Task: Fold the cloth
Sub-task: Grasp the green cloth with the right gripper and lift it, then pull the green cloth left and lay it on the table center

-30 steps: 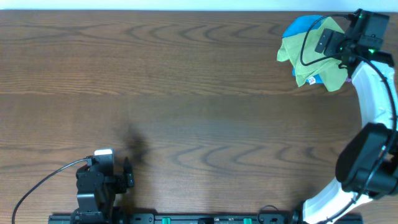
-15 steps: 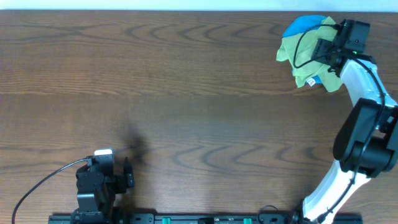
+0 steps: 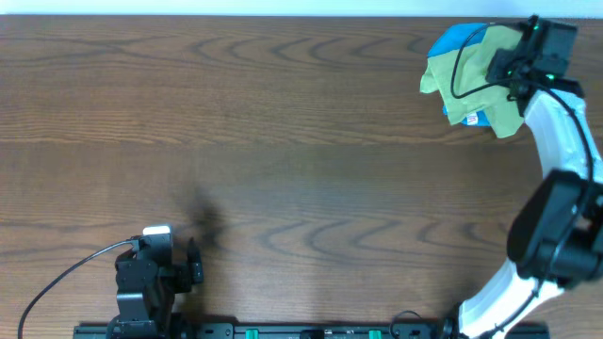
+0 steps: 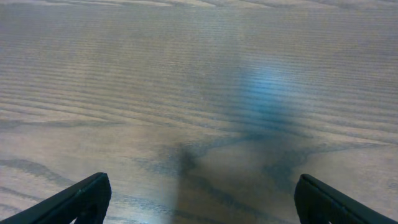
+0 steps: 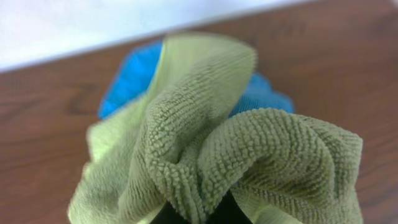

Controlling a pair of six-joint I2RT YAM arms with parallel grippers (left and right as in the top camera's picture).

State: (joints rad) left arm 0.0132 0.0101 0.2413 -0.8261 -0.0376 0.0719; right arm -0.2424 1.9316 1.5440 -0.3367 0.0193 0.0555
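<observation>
The cloth (image 3: 471,80) lies crumpled at the table's far right corner, green, with a small white tag (image 3: 471,121) at its near edge. It rests on a blue cloth (image 3: 454,40). My right gripper (image 3: 497,66) sits on the heap's right side, shut on a bunched fold. In the right wrist view that fold of the cloth (image 5: 205,149) rises out of my right gripper (image 5: 202,213), whose dark fingers are nearly buried in terry. My left gripper (image 3: 193,266) rests near the front left, far from the cloth. It is open over bare wood in the left wrist view (image 4: 202,202).
The wooden table (image 3: 283,141) stretches between the two arms. The table's far edge runs just behind the cloth heap, with a white wall (image 5: 93,25) beyond it. A black cable (image 3: 57,278) loops by the left arm's base.
The right gripper has closed on a fold of the cloth and its wrist has shifted slightly over the heap. The left arm has not moved.
</observation>
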